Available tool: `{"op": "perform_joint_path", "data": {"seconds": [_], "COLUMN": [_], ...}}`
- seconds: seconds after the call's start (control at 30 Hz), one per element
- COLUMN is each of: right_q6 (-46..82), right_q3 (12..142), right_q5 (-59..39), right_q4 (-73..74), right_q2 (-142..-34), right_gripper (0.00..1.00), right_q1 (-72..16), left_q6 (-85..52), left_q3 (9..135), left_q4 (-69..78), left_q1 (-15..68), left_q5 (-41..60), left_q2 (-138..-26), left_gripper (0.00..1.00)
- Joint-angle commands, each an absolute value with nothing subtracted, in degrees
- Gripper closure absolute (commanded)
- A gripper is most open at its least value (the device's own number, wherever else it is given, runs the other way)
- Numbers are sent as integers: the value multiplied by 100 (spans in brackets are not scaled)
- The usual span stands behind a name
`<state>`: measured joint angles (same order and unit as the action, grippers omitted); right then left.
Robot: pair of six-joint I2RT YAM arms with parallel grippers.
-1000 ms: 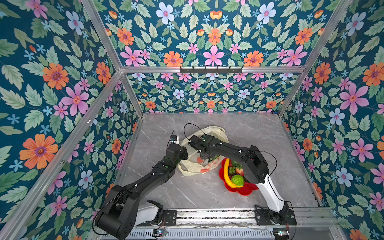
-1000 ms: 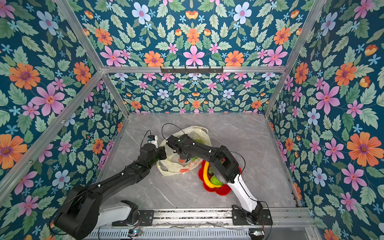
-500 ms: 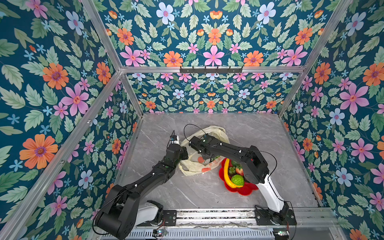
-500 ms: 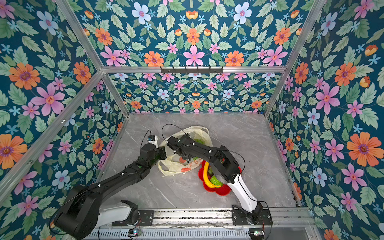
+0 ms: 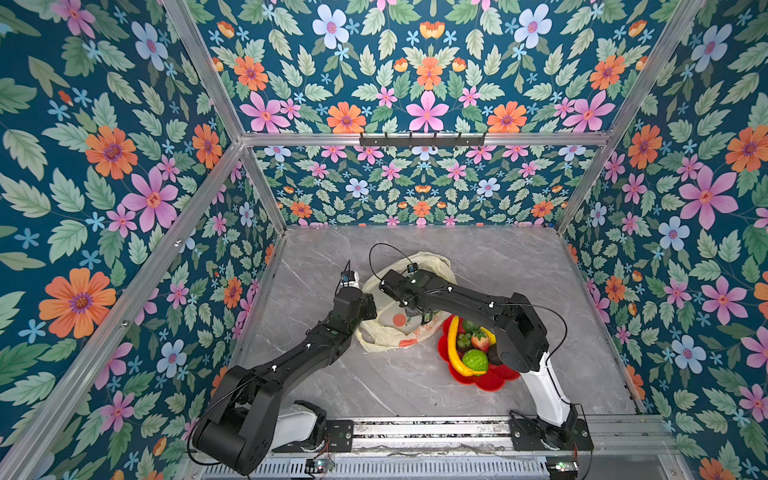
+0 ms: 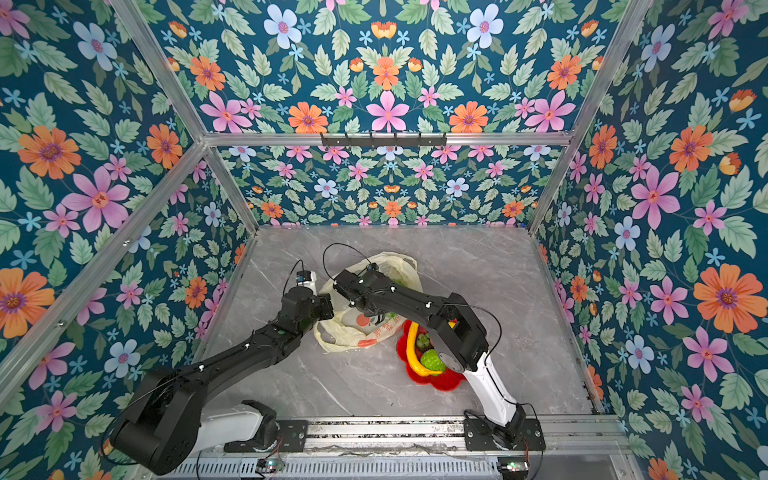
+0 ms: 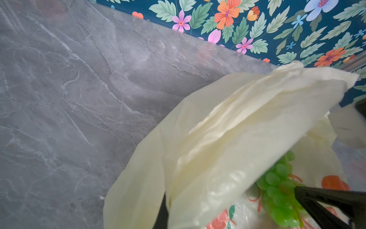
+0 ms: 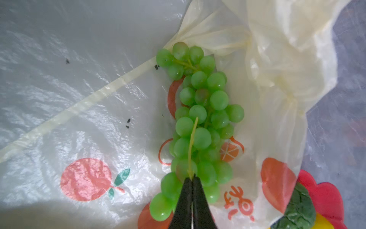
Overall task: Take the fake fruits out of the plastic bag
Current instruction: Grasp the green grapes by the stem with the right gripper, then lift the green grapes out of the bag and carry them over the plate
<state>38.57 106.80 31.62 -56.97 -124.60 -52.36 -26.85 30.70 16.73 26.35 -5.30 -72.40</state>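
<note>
Grey marbled desk (image 5: 374, 390) enclosed by floral walls (image 5: 415, 183). You see the bag (image 5: 386, 332), thin, crinkled, cream with orange prints, lying mid-desk beside the red plate (image 5: 492, 380) of fruit (image 5: 473, 359). Your left hand (image 5: 368, 308) is clenched on the bag's edge; your right hand (image 8: 191, 178) pinches the stem of the glossy green grapes (image 8: 200, 119) inside the bag.

Green grape bunch (image 8: 200, 123) inside crinkly cream bag (image 8: 79, 89)

Grape bunch (image 7: 277, 188) uncovered in open plastic bag (image 7: 227, 128)
</note>
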Motion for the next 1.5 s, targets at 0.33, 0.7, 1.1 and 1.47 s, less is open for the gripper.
{"op": "perform_joint_path", "data": {"seconds": [0.33,0.7,1.1,1.47], "right_q6": [3457,3193,3051,3015], "right_q3": [10446,10152,9847,9624], "right_q5": [2950,2743,2502,2417], "right_q4": [-5345,-5212,-5099,-5216], "right_q2": [-11649,-10826,-9924,-9007], "right_gripper": [100,100,100,100], "right_q1": [-5316,-5317,-5316,-5321], "left_q6": [-2653,-2654,-2654,-2654], "left_q3": [3186,3269,3391,3419], "left_q4": [1609,1534,1437,1371], "left_q1": [2633,2629,2632,2632], "left_q5": [-614,-642,-592,-649], "left_q2": [-7355,-7531,-7756,-7768], "left_gripper": [100,100,100,100]}}
